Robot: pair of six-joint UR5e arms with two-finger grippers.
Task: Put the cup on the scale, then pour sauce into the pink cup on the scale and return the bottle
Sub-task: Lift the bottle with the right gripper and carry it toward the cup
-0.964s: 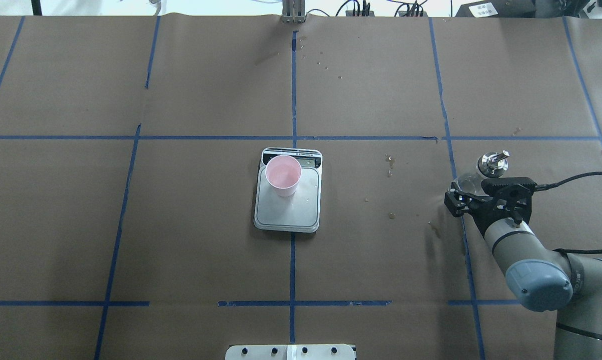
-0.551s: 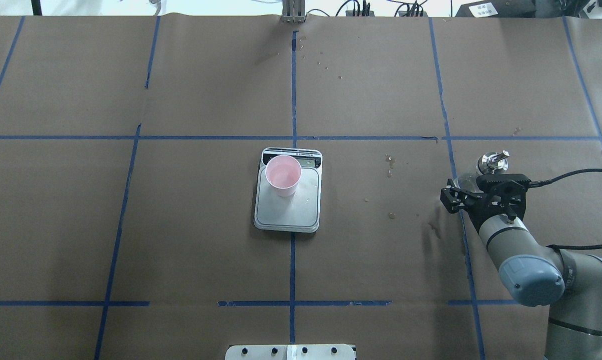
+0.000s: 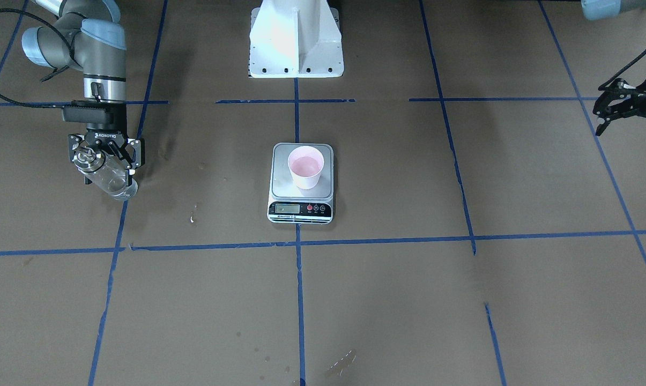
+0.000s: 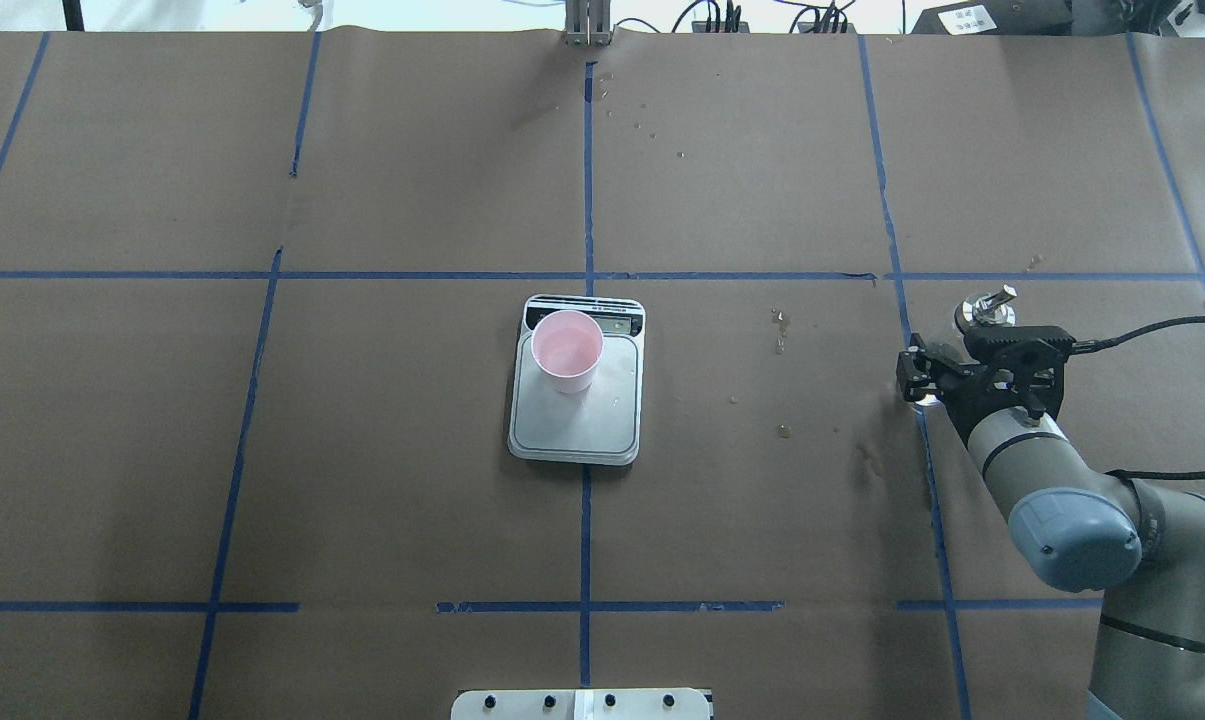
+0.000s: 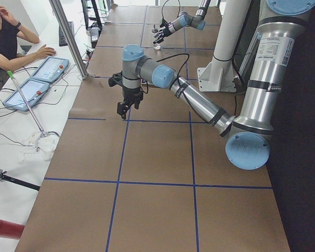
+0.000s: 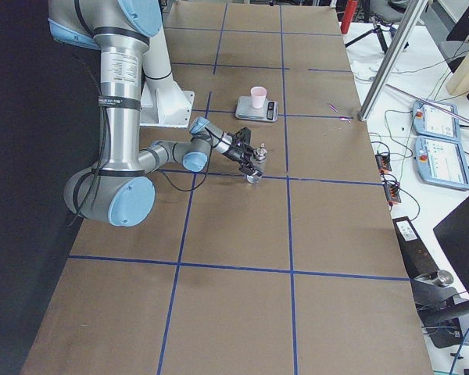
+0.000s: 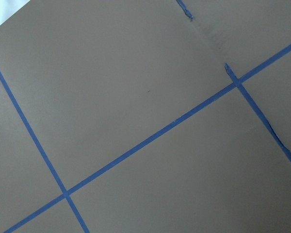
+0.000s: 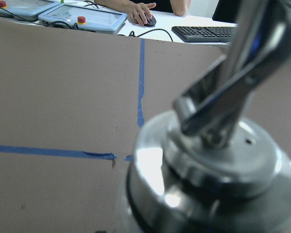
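1. The slim clear cylindrical bottle [image 3: 113, 182] with a shiny silver metal collar and pour spout is tilted at the robot's right end of the table. Its base is at a blue tape line. I cannot tell whether it touches the paper. The level of liquid inside cannot be made out.
2. The right gripper [image 3: 107, 165] pinches the bottle's clear body just below the collar, with one black finger on each side. In the right wrist view the silver collar [image 8: 213, 170] and spout fill most of the frame.
3. The small pale pink tapered cup [image 4: 566, 350] stands upright on the flat rectangular silver-topped digital scale [image 4: 574, 430], well apart from the bottle.
4. The scale lies at the table's middle, on the blue centre line. Its black display strip [image 3: 300, 208] faces the operators' side.
5. The left gripper [image 3: 601, 117] hangs over the robot's left end of the table with its fingers spread apart.
6. The table [image 4: 362, 450] is covered in brown paper with a grid of blue tape. A few small wet spots [image 4: 781, 330] lie between the scale and the bottle.
7. A white robot base mount [image 3: 296, 48] sits behind the scale.
8. A seated person [image 5: 2, 37] is at a side bench, with one hand near two blue control tablets [image 5: 34, 81].
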